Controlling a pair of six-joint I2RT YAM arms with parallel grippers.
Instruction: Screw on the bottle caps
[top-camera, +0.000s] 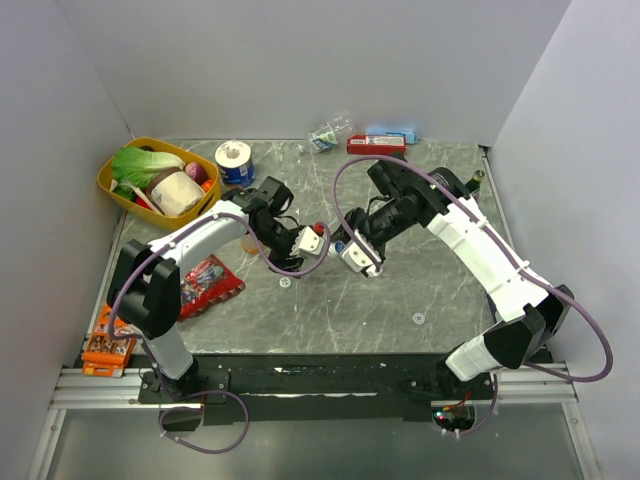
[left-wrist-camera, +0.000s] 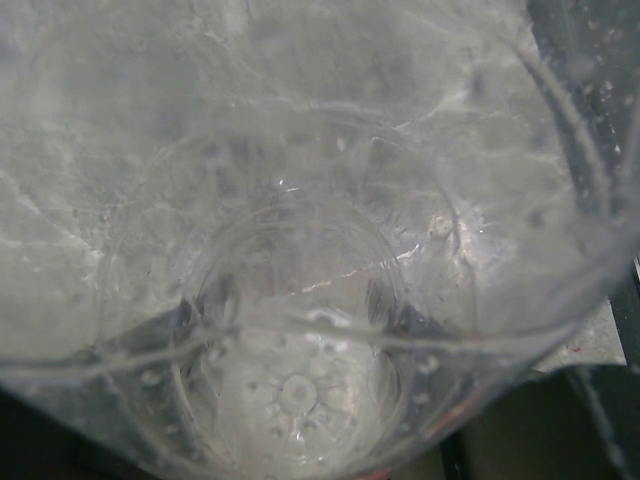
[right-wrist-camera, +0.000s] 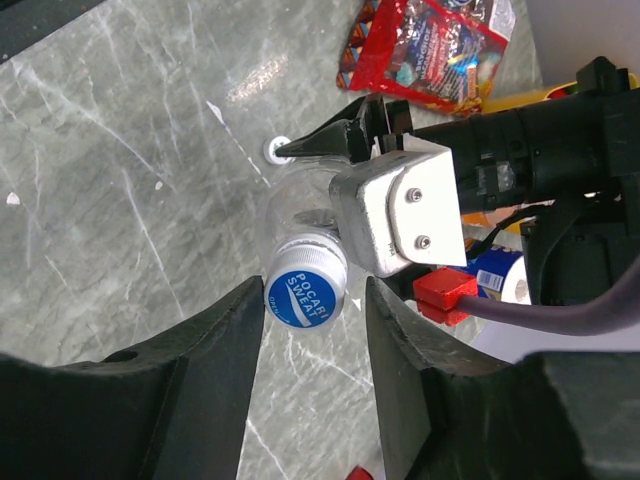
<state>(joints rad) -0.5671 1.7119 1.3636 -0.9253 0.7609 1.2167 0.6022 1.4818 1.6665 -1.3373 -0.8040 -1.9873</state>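
A clear plastic bottle (right-wrist-camera: 292, 212) is held off the table between my two arms, with a blue cap (right-wrist-camera: 305, 291) marked Pocari Sweat on its neck. My left gripper (top-camera: 303, 240) is shut on the bottle's body; its wrist view looks through the bottle (left-wrist-camera: 300, 390). My right gripper (right-wrist-camera: 308, 310) is open around the blue cap, with its left finger (right-wrist-camera: 225, 360) close against the cap and a gap on the right side. Loose white caps (top-camera: 284, 283) (top-camera: 418, 318) lie on the table. A labelled water bottle (top-camera: 330, 135) lies at the back. An orange drink bottle (top-camera: 248, 242) is partly hidden behind the left arm.
A yellow basket (top-camera: 108, 188) of vegetables stands at the back left beside a blue-and-white roll (top-camera: 235, 160). A red snack packet (top-camera: 205, 285) lies at the left. A red box (top-camera: 376, 145) and a blue box (top-camera: 392, 133) sit at the back wall. A green bottle's top (top-camera: 478, 180) shows at the right edge.
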